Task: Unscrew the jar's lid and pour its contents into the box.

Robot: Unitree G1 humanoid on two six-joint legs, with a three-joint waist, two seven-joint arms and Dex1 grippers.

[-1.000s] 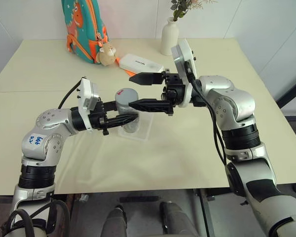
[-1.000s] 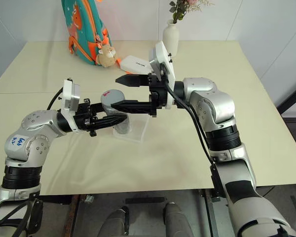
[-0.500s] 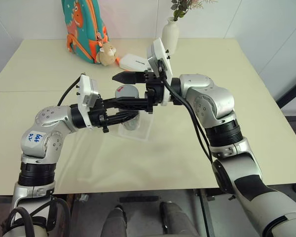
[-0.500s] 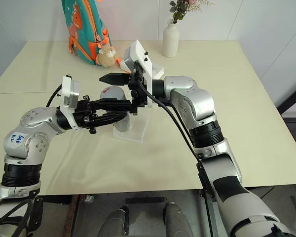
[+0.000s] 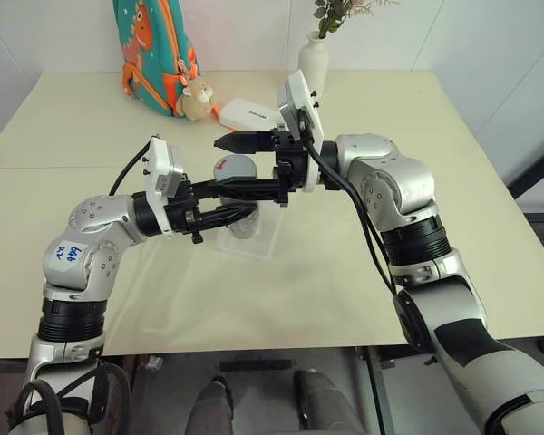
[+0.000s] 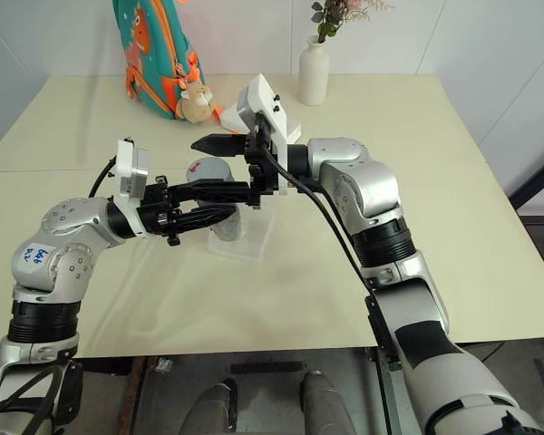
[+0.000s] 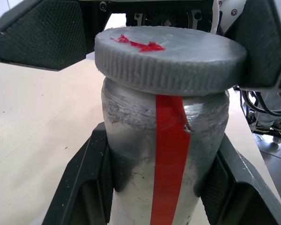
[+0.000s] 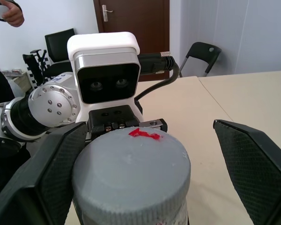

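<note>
Grey and ridged, the lid (image 7: 168,58) sits on the jar (image 7: 164,154), a red mark on its top. The left gripper (image 5: 228,215) is clamped around the jar's body, holding it high above the box (image 5: 258,237), the clear tray on the table (image 5: 363,272). The right gripper (image 5: 231,167) is spread wide with one finger on either side of the lid and a gap visible on one side. Beyond the box, further up the table, stand a white vase (image 5: 312,65) and a colourful backpack (image 5: 154,50).
</note>
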